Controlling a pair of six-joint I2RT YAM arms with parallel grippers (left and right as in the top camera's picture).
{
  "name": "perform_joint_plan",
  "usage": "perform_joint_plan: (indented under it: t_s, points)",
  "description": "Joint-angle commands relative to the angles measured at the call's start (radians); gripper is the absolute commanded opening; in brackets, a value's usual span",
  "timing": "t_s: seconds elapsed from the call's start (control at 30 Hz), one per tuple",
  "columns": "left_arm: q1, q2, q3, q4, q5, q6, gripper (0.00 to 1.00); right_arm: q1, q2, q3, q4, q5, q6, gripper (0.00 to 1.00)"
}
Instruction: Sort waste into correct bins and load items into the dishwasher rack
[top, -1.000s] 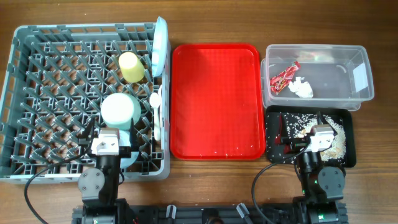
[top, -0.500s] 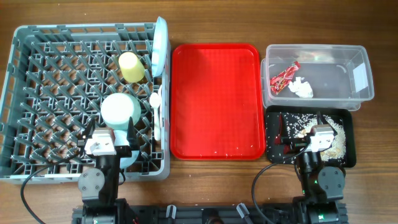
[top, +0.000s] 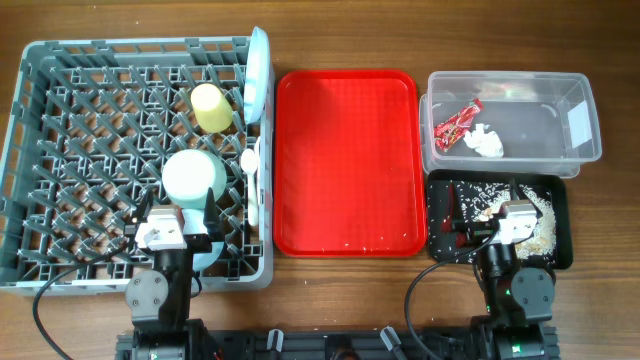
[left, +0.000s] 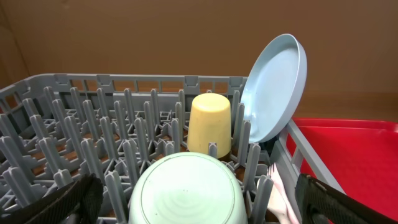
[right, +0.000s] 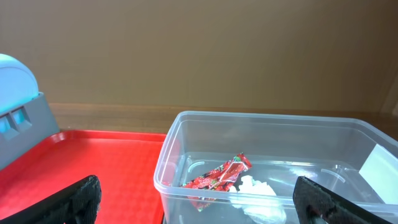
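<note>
The grey dishwasher rack (top: 60, 120) holds an upside-down light-blue bowl (top: 193, 176), a yellow-green cup (top: 211, 106), a light-blue plate (top: 256, 75) on edge, and a white fork and spoon (top: 256, 185) at its right side. The clear tub (top: 560, 150) holds the red wrapper (top: 457, 122) and white napkin (top: 484, 141). The black tray (top: 440, 245) holds rice crumbs (top: 540, 225). My left gripper (left: 196, 199) is open, just in front of the bowl (left: 183, 190). My right gripper (right: 199, 199) is open over the black tray, facing the tub (right: 186, 134).
A large red tray (top: 345, 160) lies between the rack and the bins, with a few crumbs near its front edge. Bare wooden table lies in front of the rack and behind everything.
My left gripper has turned a little in place. The right arm has not moved.
</note>
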Motion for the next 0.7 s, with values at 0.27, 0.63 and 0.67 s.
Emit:
perform_joint_plan:
  t_s: [0.27, 0.63, 0.67]
  points:
    - [-0.006, -0.009, -0.006, -0.003, -0.017, -0.010, 1.00, 0.003, -0.010, -0.001, 0.006, -0.019, -0.013, 0.99]
    - [-0.006, -0.009, -0.006, -0.003, -0.017, -0.010, 1.00, 0.003, -0.010, -0.001, 0.006, -0.019, -0.013, 1.00]
    - [-0.006, -0.009, -0.006, -0.003, -0.017, -0.010, 1.00, 0.003, -0.010, -0.001, 0.006, -0.020, -0.013, 1.00]
